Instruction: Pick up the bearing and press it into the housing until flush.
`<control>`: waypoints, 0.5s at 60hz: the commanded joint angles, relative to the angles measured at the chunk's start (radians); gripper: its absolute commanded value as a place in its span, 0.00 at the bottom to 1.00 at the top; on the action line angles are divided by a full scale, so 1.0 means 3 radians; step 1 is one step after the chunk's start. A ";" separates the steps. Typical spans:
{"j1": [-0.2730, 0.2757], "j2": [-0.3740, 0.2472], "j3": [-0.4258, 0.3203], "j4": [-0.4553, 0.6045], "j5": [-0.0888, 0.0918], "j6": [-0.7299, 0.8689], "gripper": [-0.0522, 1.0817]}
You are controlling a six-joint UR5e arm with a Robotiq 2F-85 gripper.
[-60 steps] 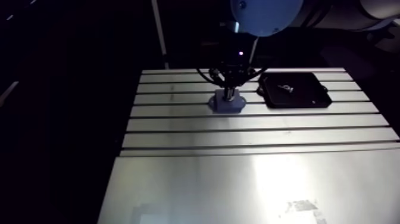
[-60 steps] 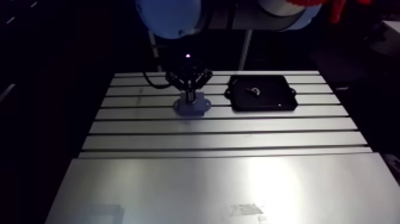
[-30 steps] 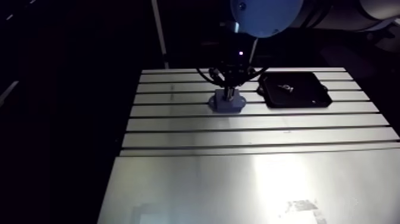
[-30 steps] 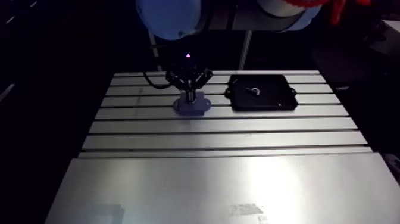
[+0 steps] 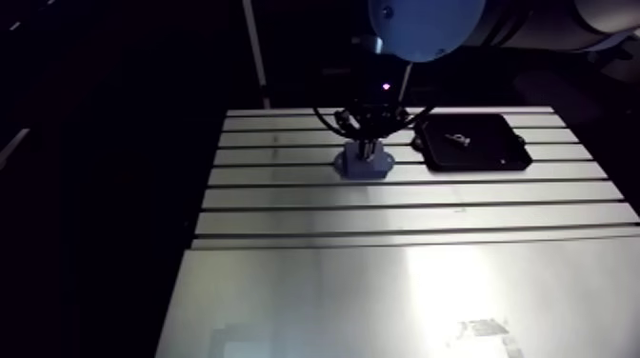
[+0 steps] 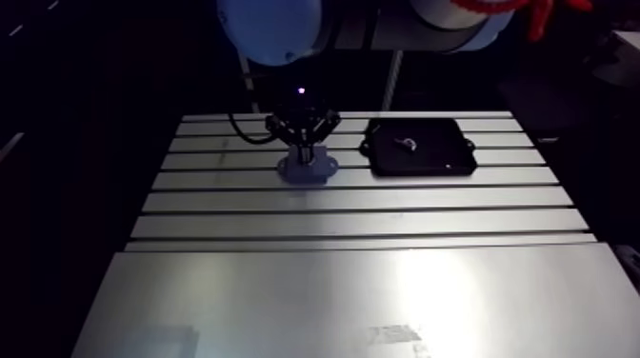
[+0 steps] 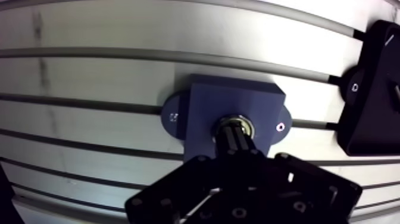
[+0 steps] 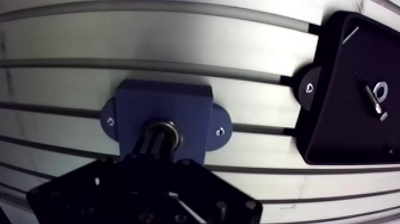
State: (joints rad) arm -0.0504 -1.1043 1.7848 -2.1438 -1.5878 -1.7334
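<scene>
On the far part of the slotted table [image 5: 410, 286], the hand [image 7: 236, 132] comes straight down over the housing [image 7: 235, 98]. In the wrist view its two fingers [image 7: 237, 143] are drawn fully together into one dark column with no gap between them. Nothing can be seen gripped between them. Their tips rest on the middle of the bearing [image 7: 239, 121].

The bearing is a small metal ring sitting in the round bore at the centre of the housing's top face, and its bright rim shows around the fingertips. Whether it lies level with that face cannot be told, because the fingers cover most of it.

The housing is a blue-grey square block with a rounded ear on each of two opposite sides. Each ear [image 7: 173, 117] has a small hole in it. The block lies flat on the table, and one of the dark slots [image 7: 65, 99] runs up to it and passes beneath.

Near the housing, but apart from it, a black tray [image 8: 339, 128] lies flat on the table. A rounded tab [image 8: 306, 87] on its edge points toward the housing. Inside the tray, slightly toward the side nearer the housing, lies a small metal ring [image 8: 380, 90] with a thin pin-like piece just beside it; they are too small to name more exactly. In the arm view the hand is a small dark shape standing on the housing, with the tray lying next to it along the same rows of slots.
</scene>
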 commanded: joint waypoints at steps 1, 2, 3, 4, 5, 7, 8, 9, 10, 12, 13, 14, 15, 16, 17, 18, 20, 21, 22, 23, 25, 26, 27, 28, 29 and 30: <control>-0.0001 0.0003 0.0005 0.0000 -0.0003 -0.0023 1.00; -0.0001 0.0003 0.0005 0.0000 -0.0007 -0.0023 1.00; -0.0001 0.0003 0.0005 0.0000 -0.0007 -0.0023 1.00; -0.0001 0.0003 0.0005 0.0000 -0.0007 -0.0023 1.00; -0.0001 0.0003 0.0005 0.0000 -0.0007 -0.0023 1.00; -0.0001 0.0003 0.0005 0.0000 -0.0007 -0.0023 1.00; -0.0001 0.0007 0.0005 0.0000 -0.0007 -0.0023 1.00; -0.0001 0.0008 0.0010 0.0000 -0.0007 -0.0027 1.00; -0.0001 0.0008 0.0010 0.0000 -0.0007 -0.0027 1.00; -0.0001 0.0008 0.0010 0.0000 -0.0007 -0.0028 1.00; 0.0004 0.0008 0.0010 0.0000 -0.0007 -0.0028 1.00; 0.0004 0.0008 0.0010 0.0000 -0.0007 -0.0028 1.00; 0.0004 0.0008 0.0010 0.0000 -0.0007 -0.0028 1.00; 0.0004 0.0008 0.0010 0.0000 -0.0007 -0.0028 1.00; 0.0004 0.0012 0.0010 0.0000 -0.0007 -0.0028 1.00; 0.0004 0.0012 0.0010 0.0000 -0.0007 -0.0028 1.00; 0.0004 0.0013 0.0010 0.0000 -0.0007 -0.0028 1.00; 0.0004 0.0013 0.0010 0.0000 -0.0007 -0.0028 1.00; 0.0004 0.0013 0.0010 0.0000 -0.0007 -0.0028 1.00; 0.0000 0.0022 0.0010 0.0000 -0.0007 -0.0028 1.00; -0.0001 0.0027 0.0010 0.0000 -0.0007 -0.0028 1.00; -0.0001 0.0027 0.0010 0.0000 -0.0007 -0.0028 1.00; 0.0004 0.0028 0.0010 0.0000 -0.0007 -0.0028 1.00; 0.0004 0.0028 0.0010 0.0000 -0.0007 -0.0028 1.00; 0.0000 0.0028 0.0010 0.0000 -0.0007 -0.0028 1.00; 0.0000 0.0028 0.0010 0.0000 -0.0007 -0.0028 1.00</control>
State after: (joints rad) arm -0.0500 -1.1001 1.7874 -2.1439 -1.5899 -1.7415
